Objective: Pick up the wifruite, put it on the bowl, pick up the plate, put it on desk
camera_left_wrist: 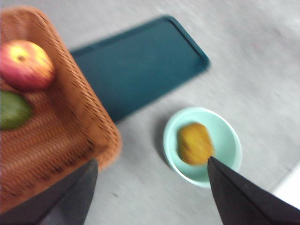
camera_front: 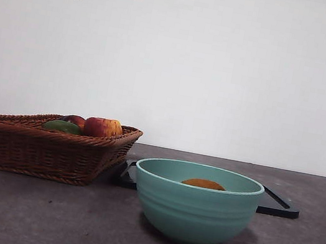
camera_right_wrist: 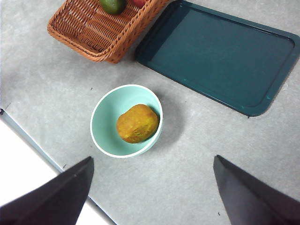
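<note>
Wifruite (camera_right_wrist: 137, 123) sits inside the bowl (camera_right_wrist: 105, 122), resting on the bowl's floor, brown-orange top just showing above the rim in front view (camera_front: 203, 183). So step one looks done, imo. Bowl stands on the table (camera_right_wrist: 187, 187), just in front of the dark teal tray (camera_right_wrist: 220, 58), which lies flat and bare behind it; prob. this is the "plate" of the task. Wicker basket (camera_front: 45, 145) is beside the tray w/ a red-yellow apple (camera_front: 102, 127) and a green fruit (camera_front: 61, 125) in it; its corner looks to overlap or touch the tray's edge, can't tell which.

Both arms high above the scene. Left gripper (camera_left_wrist: 150, 187) fingers spread wide, holding nothing; right gripper (camera_right_wrist: 152, 187) same, wide apart and empty.

Risks from here, as I judge:
- Tray is thin and flat on the table, so fingers may fail to get under the rim and slip off.
- Basket corner close to the tray: lifting could drag or tip the basket, fruit rolls out.
- Bowl near the tray's front edge: an arm coming down could knock it and spill the wifruite.
</note>
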